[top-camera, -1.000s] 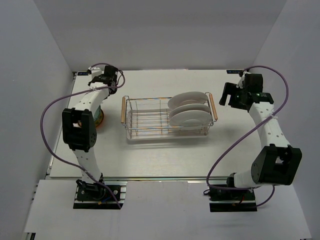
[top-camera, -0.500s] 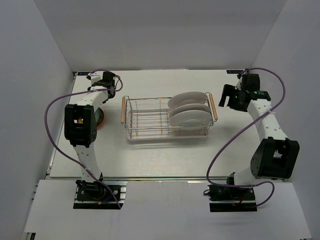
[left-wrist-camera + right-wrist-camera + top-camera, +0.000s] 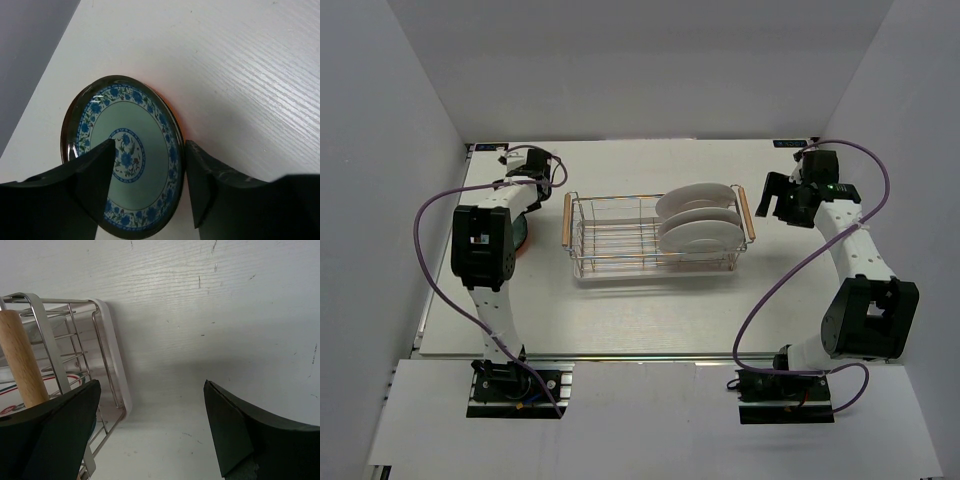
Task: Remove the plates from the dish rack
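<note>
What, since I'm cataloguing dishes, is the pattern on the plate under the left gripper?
The plate is pale teal with blue flowers, dark rim; left wrist view.

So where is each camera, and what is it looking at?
Top: above and behind, looking down on dish rack, white plates, both arms.
Left wrist: looks down past the open left gripper at a flowered plate.
Right wrist: looks down past the open right gripper at the rack's wooden handle.
Shared: top and right wrist show that handle.
</note>
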